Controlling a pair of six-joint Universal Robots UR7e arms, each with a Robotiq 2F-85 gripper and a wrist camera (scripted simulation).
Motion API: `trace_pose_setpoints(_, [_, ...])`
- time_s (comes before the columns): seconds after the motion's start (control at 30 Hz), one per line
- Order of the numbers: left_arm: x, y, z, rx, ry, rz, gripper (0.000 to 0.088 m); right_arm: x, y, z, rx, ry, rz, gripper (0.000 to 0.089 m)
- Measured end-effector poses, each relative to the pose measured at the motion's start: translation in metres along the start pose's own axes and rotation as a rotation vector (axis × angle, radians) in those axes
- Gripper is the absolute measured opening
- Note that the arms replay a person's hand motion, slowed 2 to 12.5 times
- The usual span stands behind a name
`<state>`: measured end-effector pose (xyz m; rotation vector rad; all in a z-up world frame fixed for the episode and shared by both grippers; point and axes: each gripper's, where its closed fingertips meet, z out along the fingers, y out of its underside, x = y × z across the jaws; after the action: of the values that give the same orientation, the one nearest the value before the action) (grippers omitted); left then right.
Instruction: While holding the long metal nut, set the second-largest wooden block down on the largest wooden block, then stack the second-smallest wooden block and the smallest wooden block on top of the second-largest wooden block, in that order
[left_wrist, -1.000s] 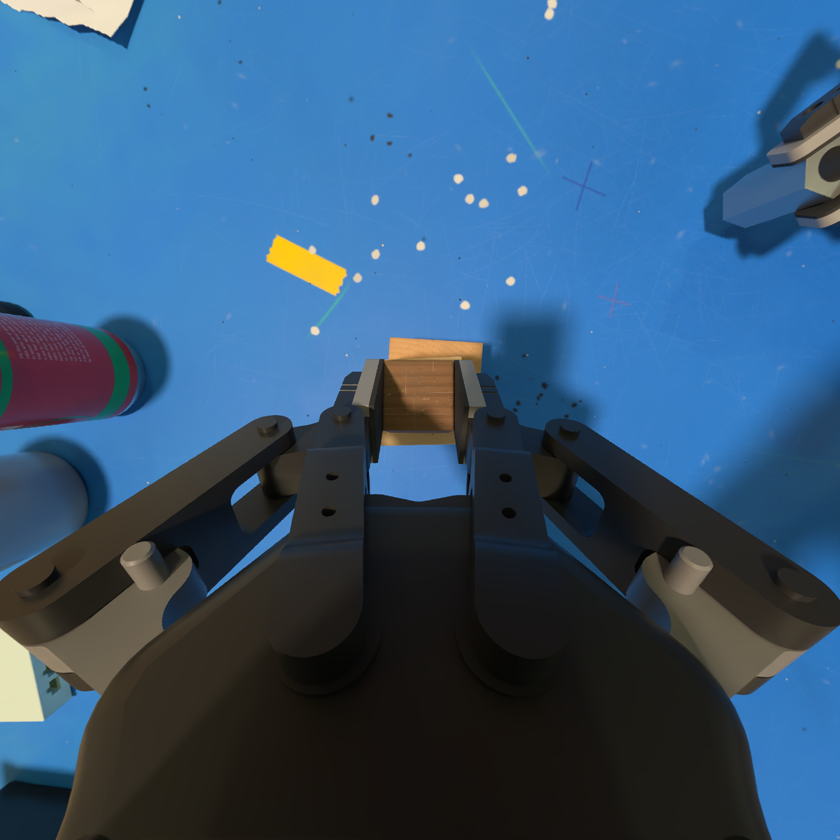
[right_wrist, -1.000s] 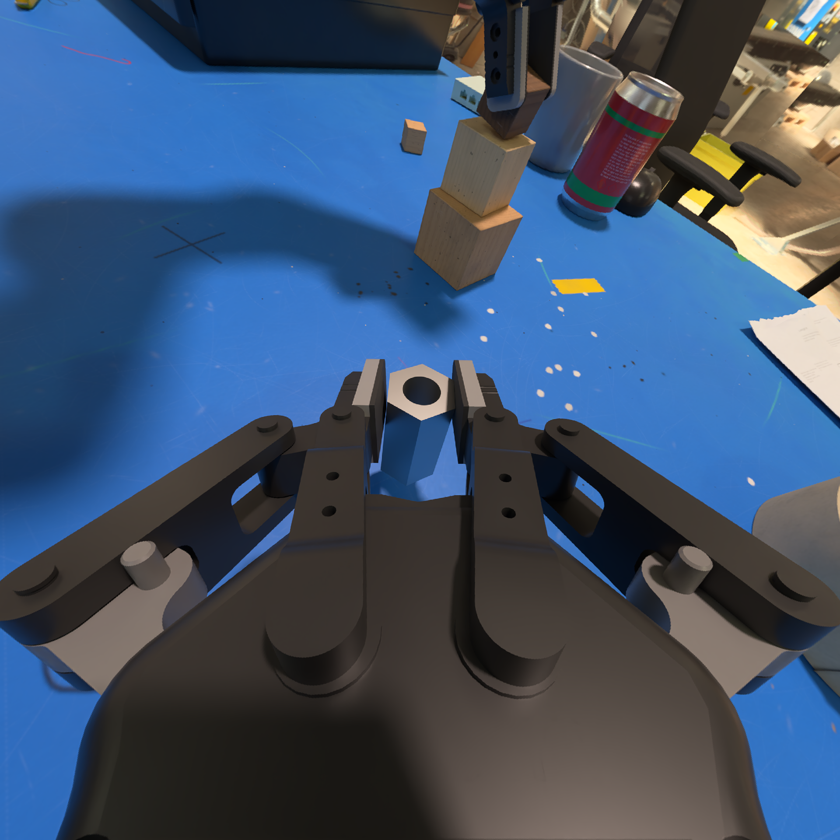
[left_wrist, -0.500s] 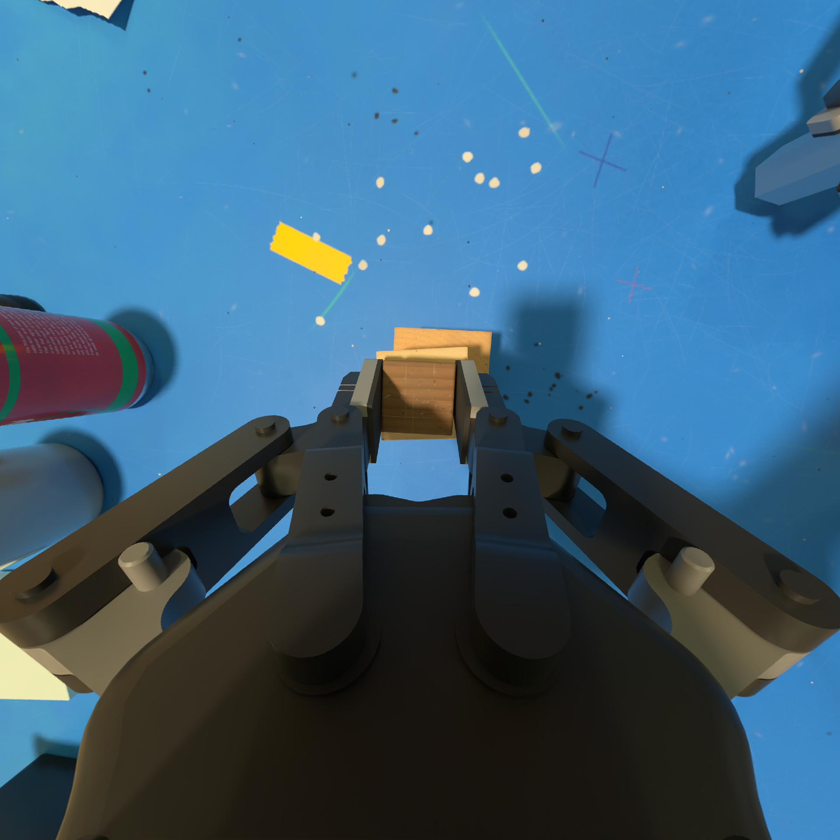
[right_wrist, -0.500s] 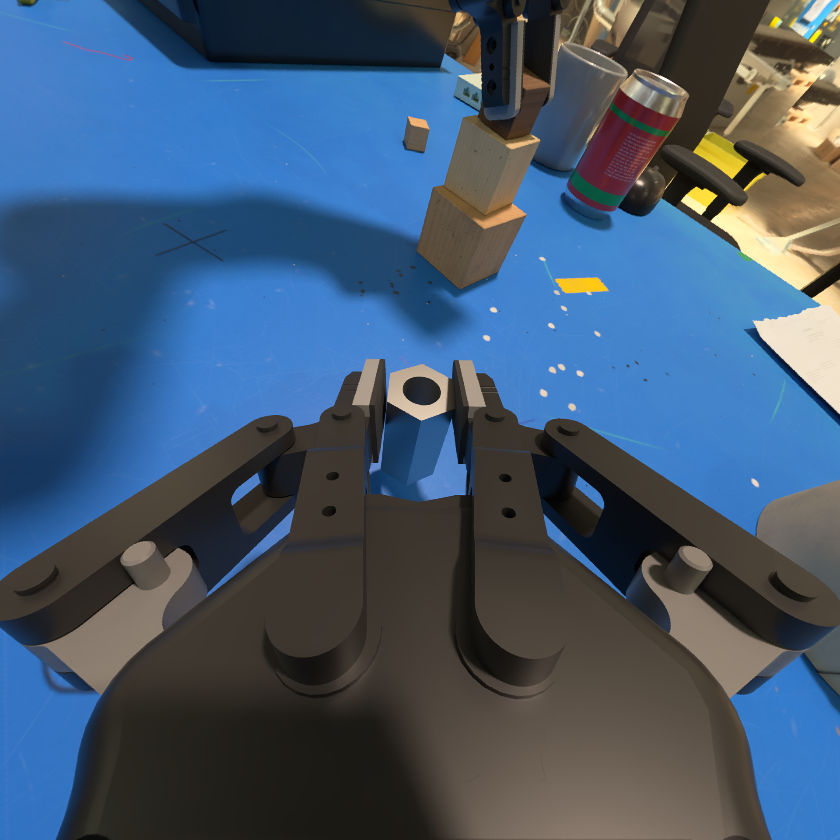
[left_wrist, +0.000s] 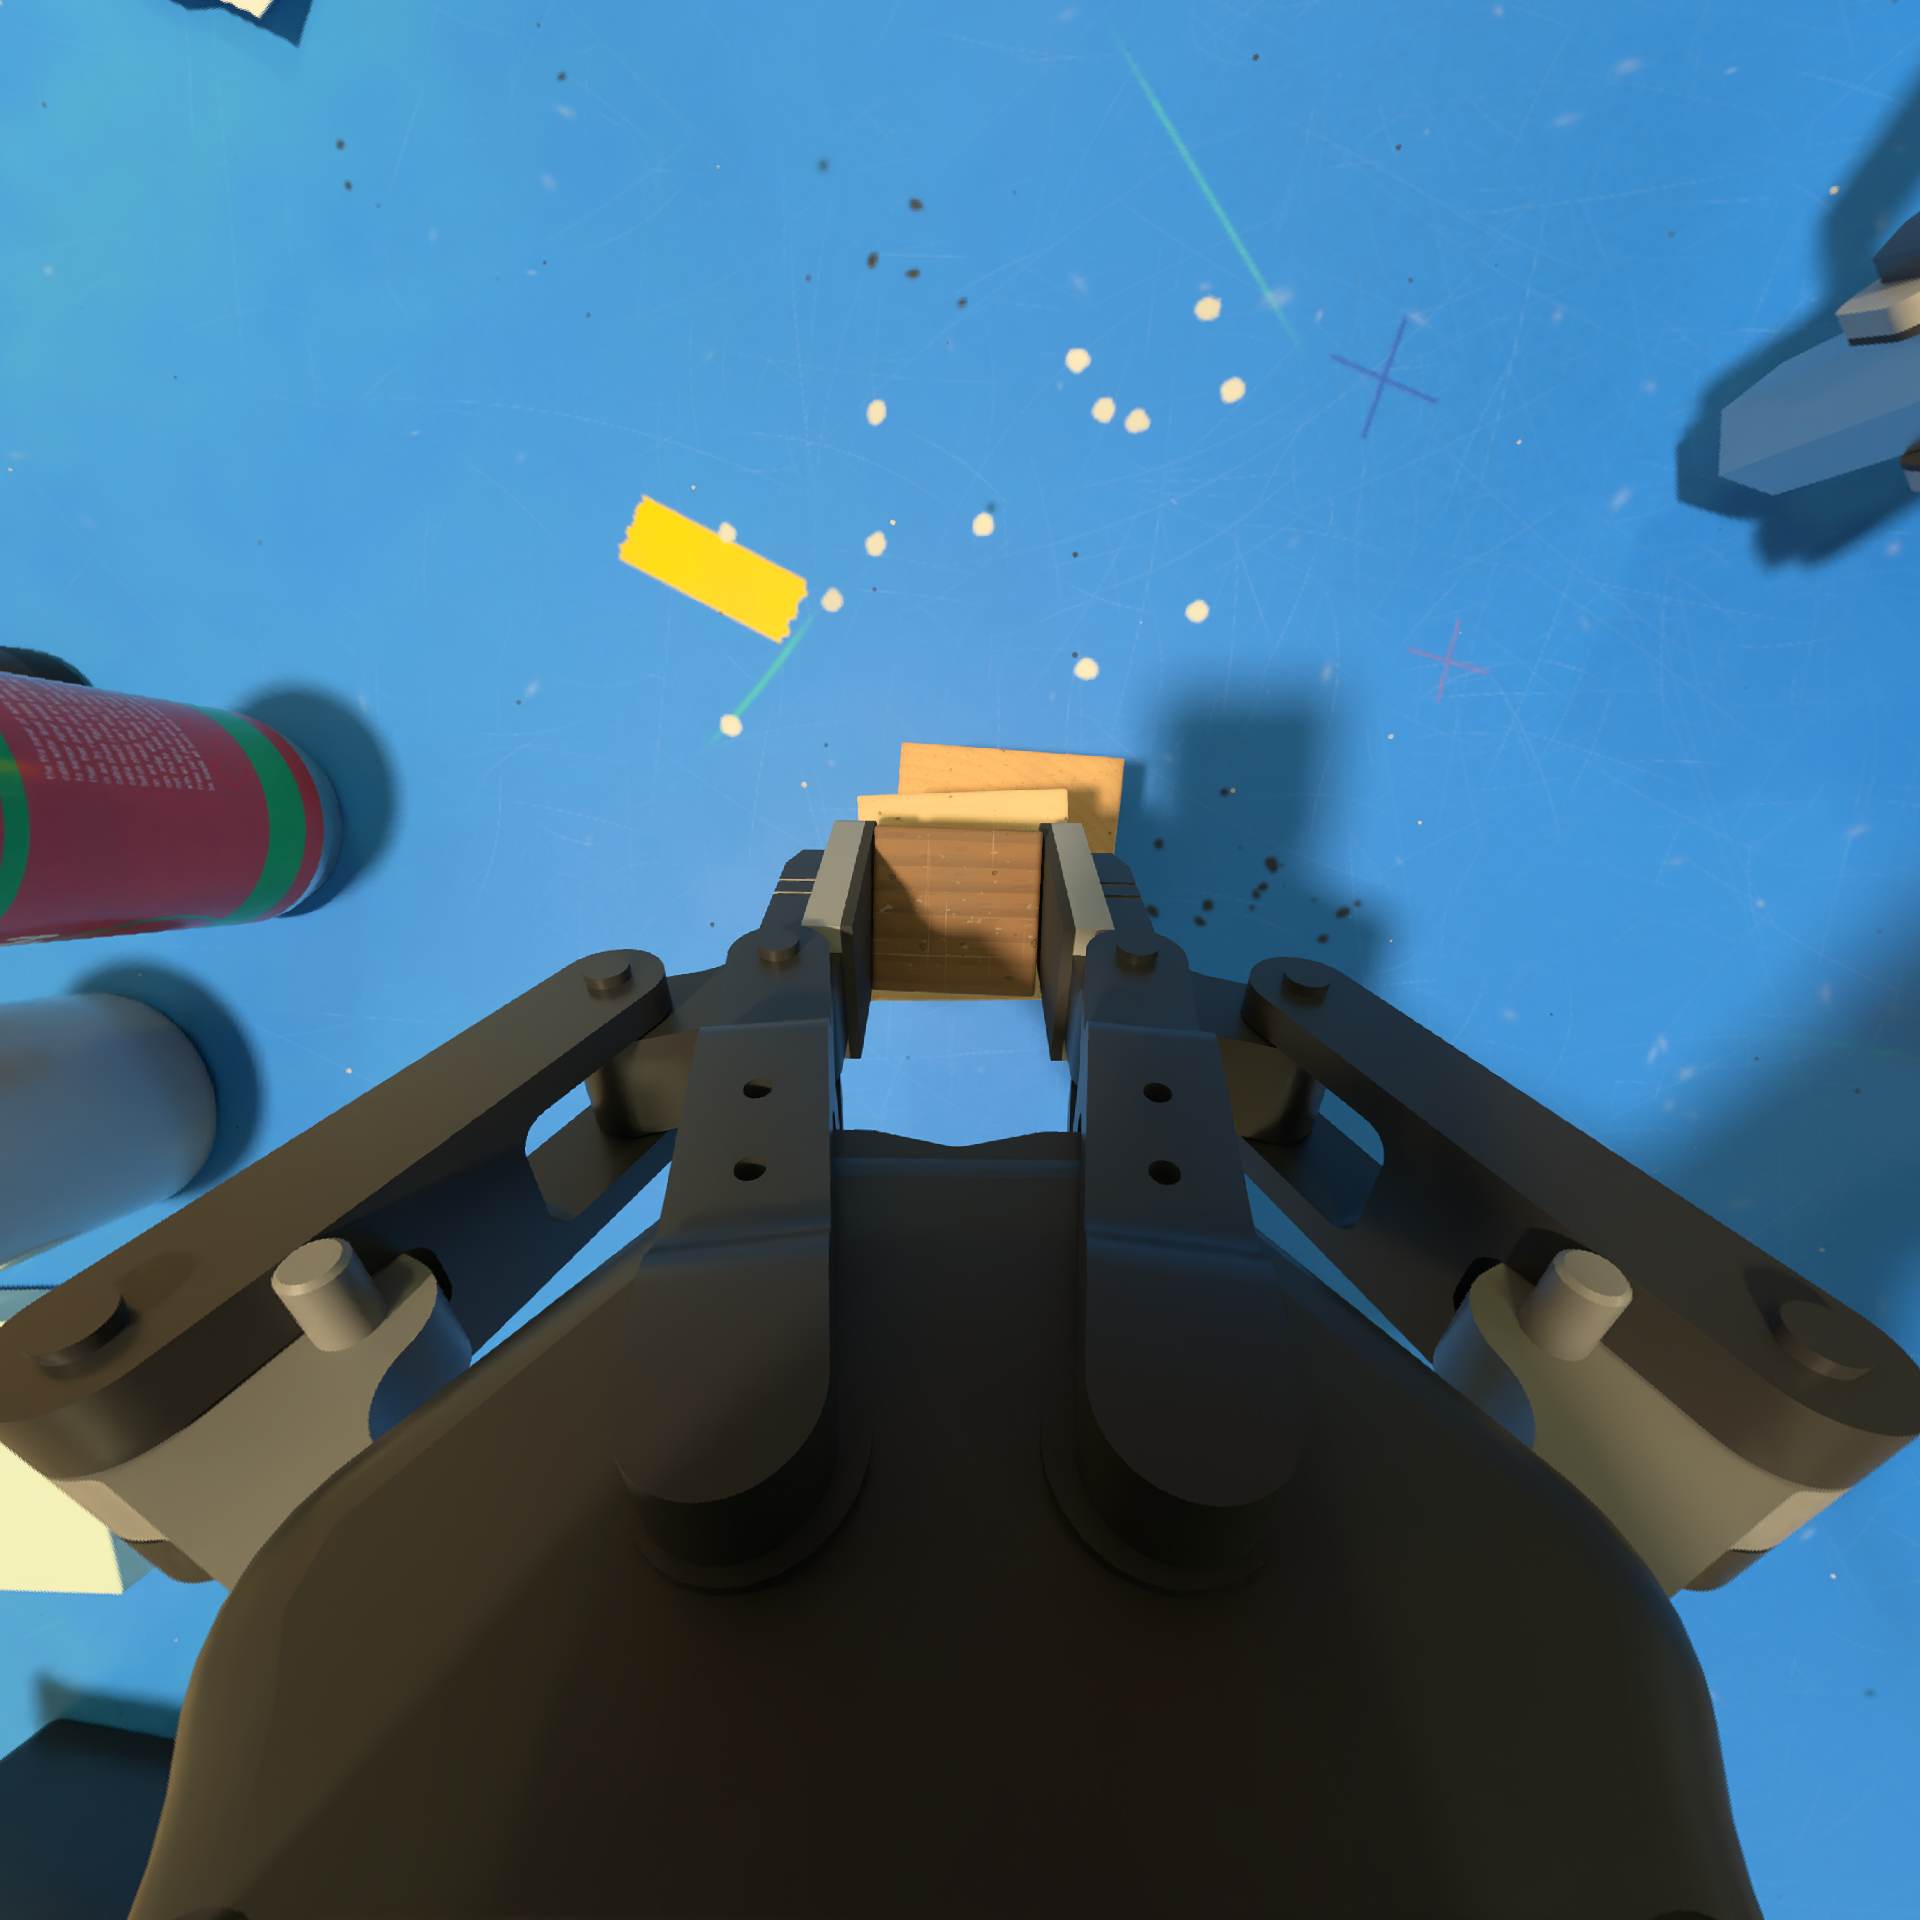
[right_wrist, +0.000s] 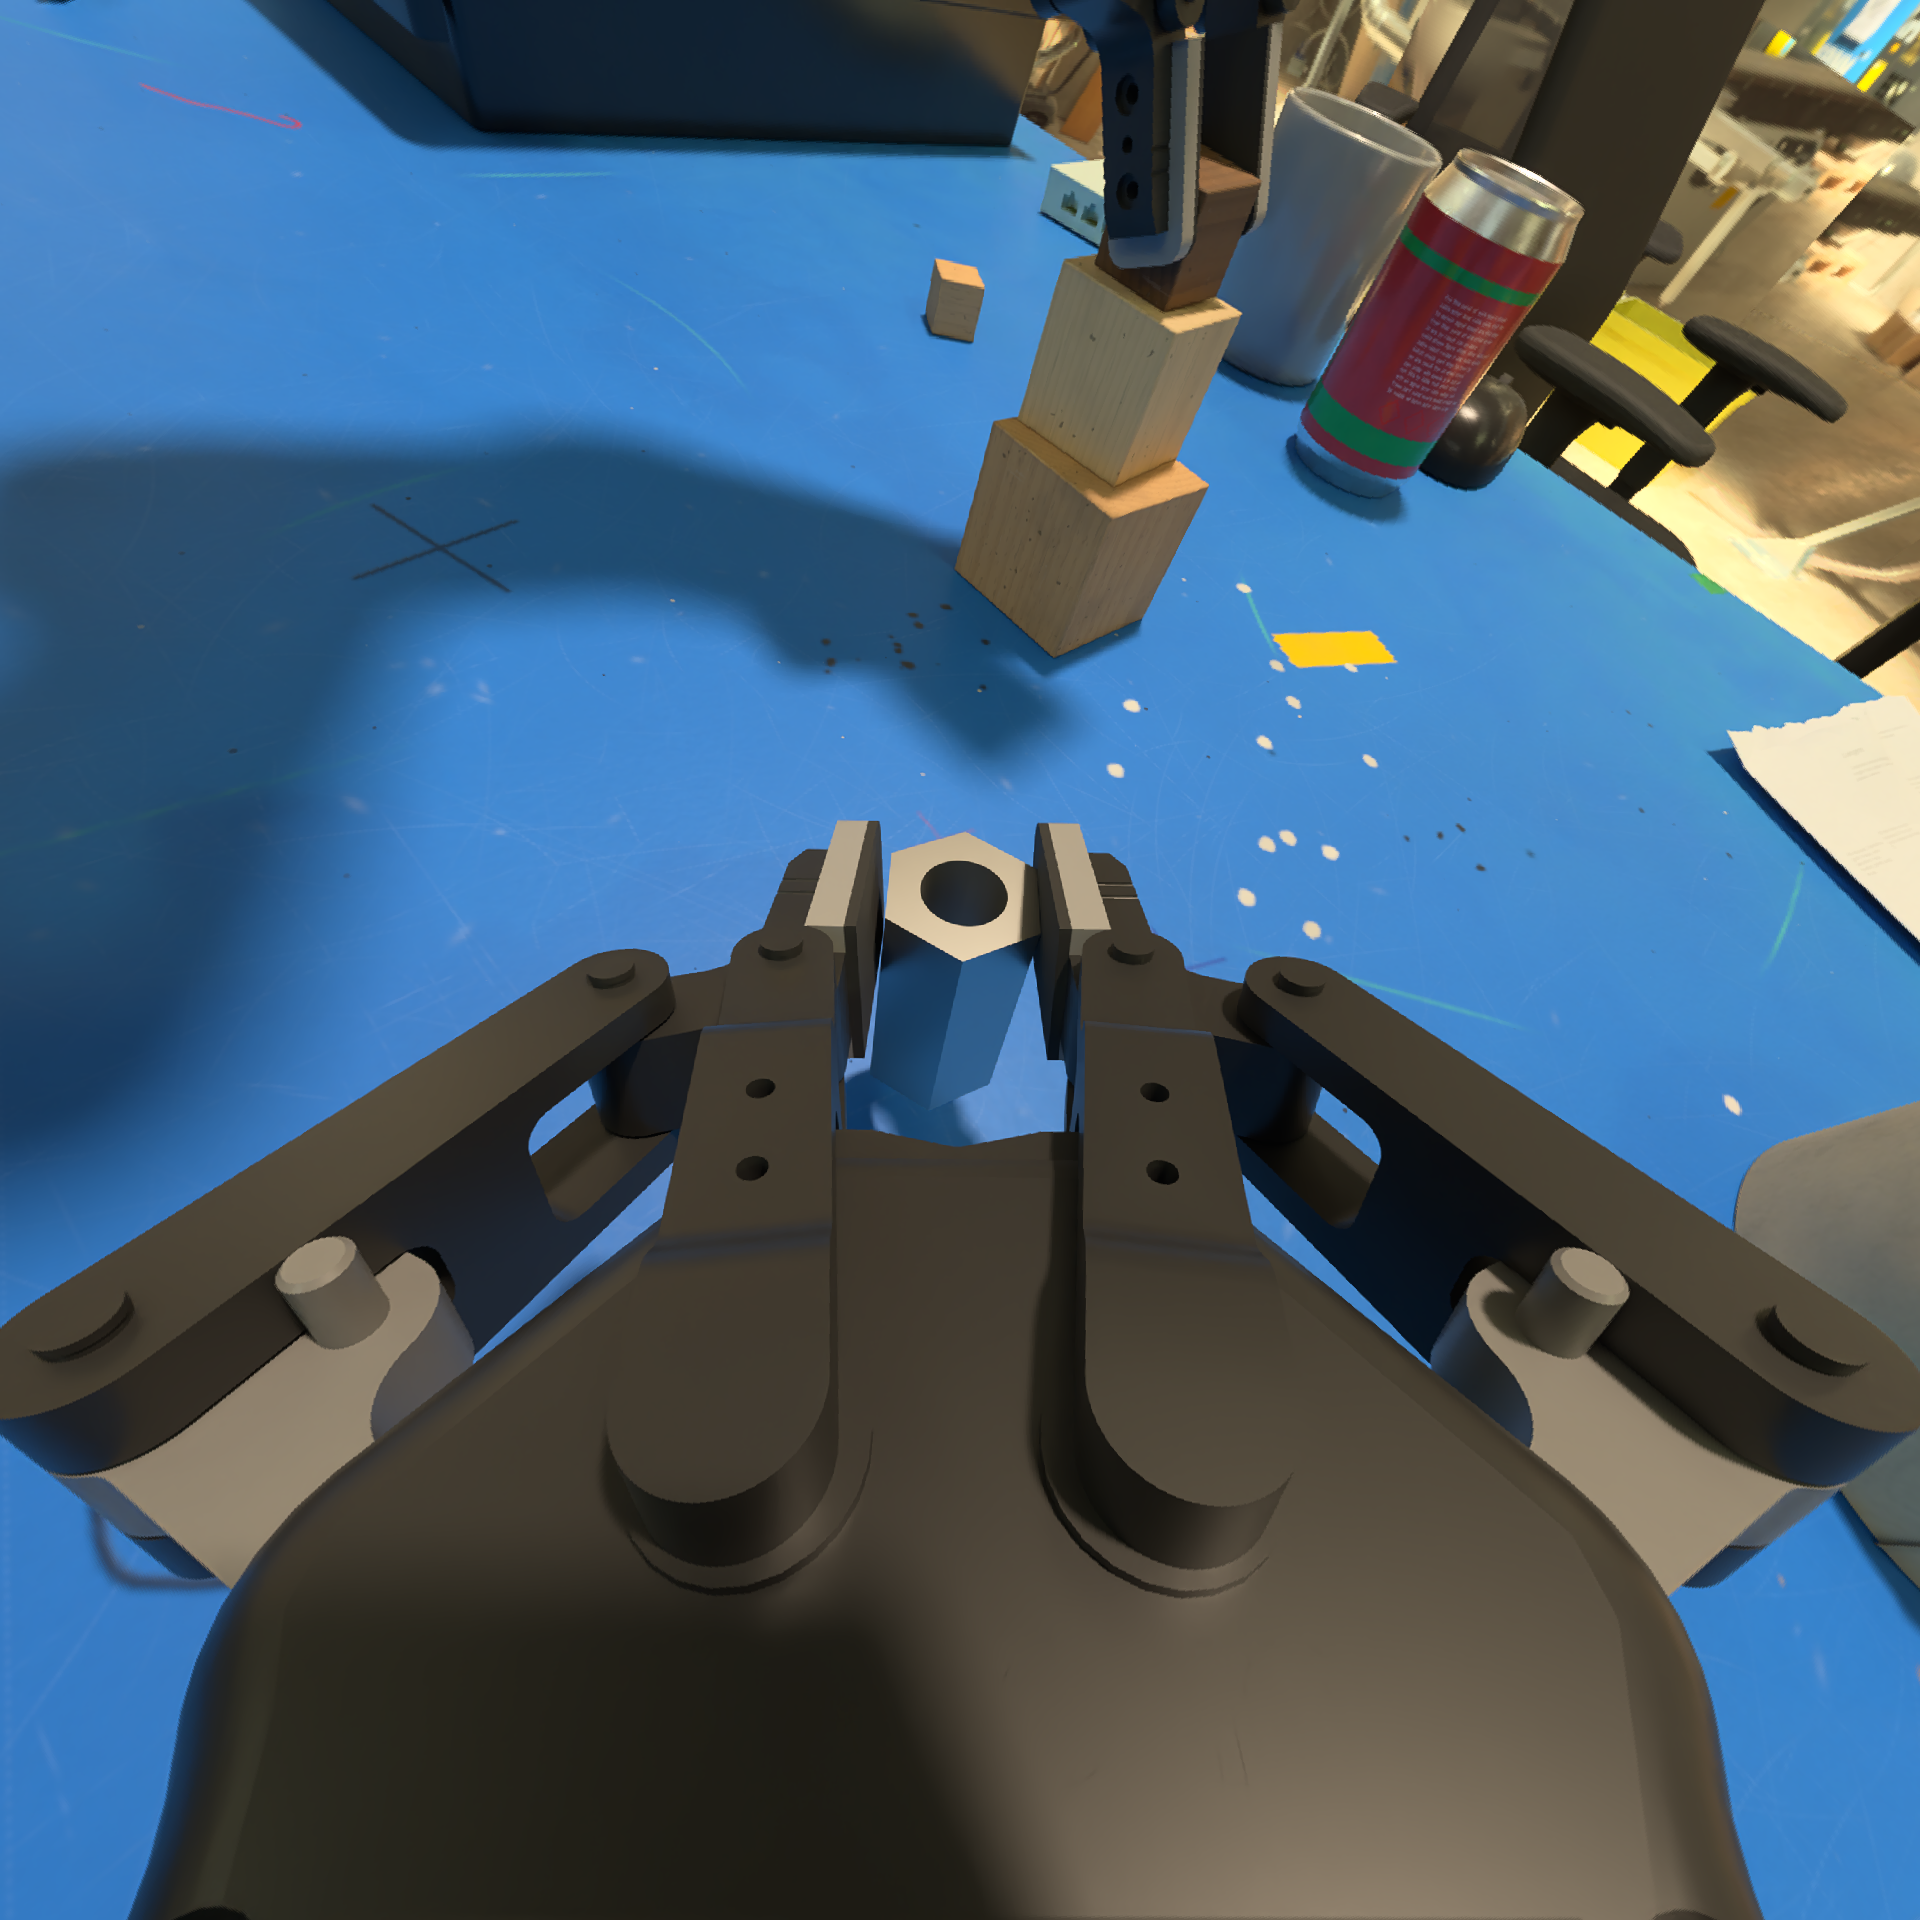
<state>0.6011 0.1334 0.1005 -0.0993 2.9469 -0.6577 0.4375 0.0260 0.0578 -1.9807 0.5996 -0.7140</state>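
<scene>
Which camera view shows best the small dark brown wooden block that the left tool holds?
The left wrist view: the small dark brown wooden block fills the gap between the left tool's fingers, its face and grain plain. The right wrist view shows the same block far off, half hidden by those fingers, low over the two stacked pale wooden blocks.

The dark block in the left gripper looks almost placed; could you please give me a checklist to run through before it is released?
1. Left gripper shut on dark block: ok.
2. Dark block resting on second-largest block: cannot tell.
3. Dark block centred there: not ok, sits off centre.
4. Second-largest block seated on largest block: ok.
5. Right gripper holding long metal nut: ok.
6. Smallest block free on table: ok.
</scene>
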Motion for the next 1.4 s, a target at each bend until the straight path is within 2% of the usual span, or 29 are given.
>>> trace_pose_setpoints(0.07, [-0.001, 0.0, 0.0, -0.001, -0.006, -0.002, 0.0281, 0.0, 0.0, 0.0, -0.001, 0.0, 0.0, 0.0261])
trace_pose_setpoints(0.13, [-0.001, 0.002, 0.0, -0.005, -0.012, -0.005, 0.0429, 0.0, 0.0, 0.0, -0.001, 0.0, 0.0, 0.0261])
trace_pose_setpoints(0.2, [-0.002, 0.003, 0.0, -0.007, -0.018, -0.008, 0.0513, 0.0, 0.0, 0.0, -0.002, 0.001, 0.001, 0.0261])
trace_pose_setpoints(0.5, [-0.005, 0.004, -0.004, 0.008, -0.049, -0.023, 0.0726, 0.002, 0.0, 0.0, -0.003, 0.006, 0.004, 0.0261])
trace_pose_setpoints(1.07, [-0.009, 0.004, -0.022, 0.106, -0.13, -0.07, 0.0746, 0.007, 0.0, -0.002, -0.005, 0.019, 0.021, 0.0261])
trace_pose_setpoints(1.4, [-0.024, 0.009, -0.035, 0.173, -0.27, -0.144, 0.0741, 0.01, 0.001, -0.002, -0.008, 0.026, 0.033, 0.0261])
